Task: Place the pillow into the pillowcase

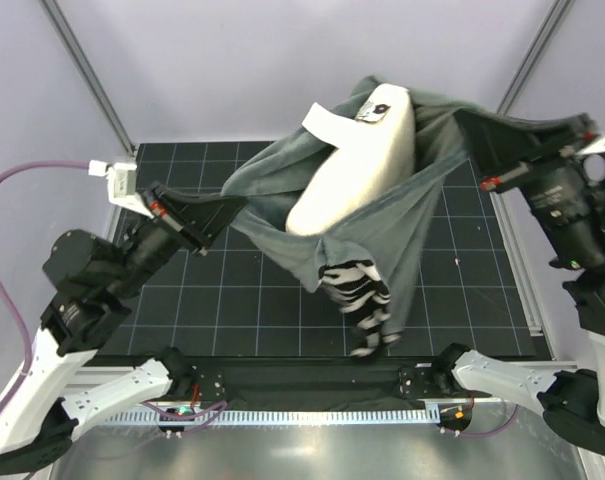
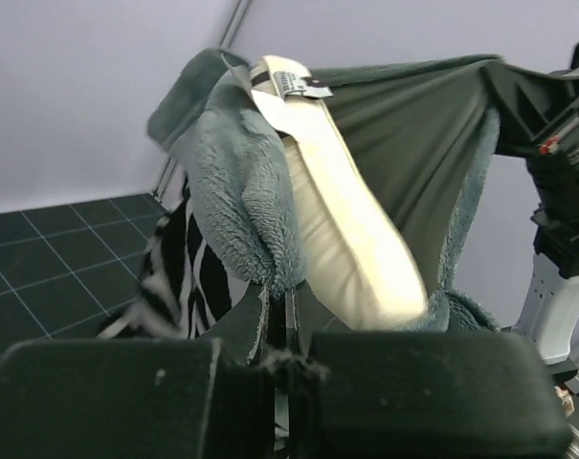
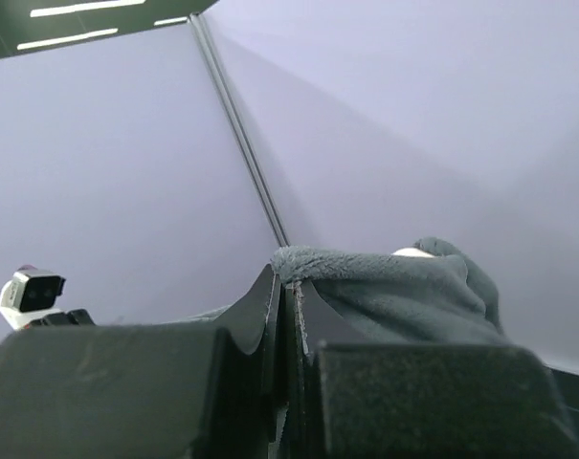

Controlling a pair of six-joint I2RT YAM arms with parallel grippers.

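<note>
The pillowcase (image 1: 427, 205) hangs stretched in the air between both grippers, grey plush outside, with its zebra-striped part (image 1: 362, 300) dangling toward the mat. The cream pillow (image 1: 357, 165) lies tilted in the open mouth, its labelled upper end sticking out. My left gripper (image 1: 232, 205) is shut on the case's left edge. My right gripper (image 1: 466, 120) is shut on the right edge, higher up. In the left wrist view the gripper (image 2: 281, 292) pinches the grey hem (image 2: 241, 191) beside the pillow (image 2: 356, 239). In the right wrist view the gripper (image 3: 291, 279) clamps the grey fabric (image 3: 394, 287).
A black gridded mat (image 1: 212, 290) covers the table below the hanging fabric. Metal frame posts (image 1: 87, 70) stand at the back corners against pale walls. A purple cable (image 1: 22, 175) loops off the left arm. The right arm's body (image 2: 567, 143) stands to the right of the case.
</note>
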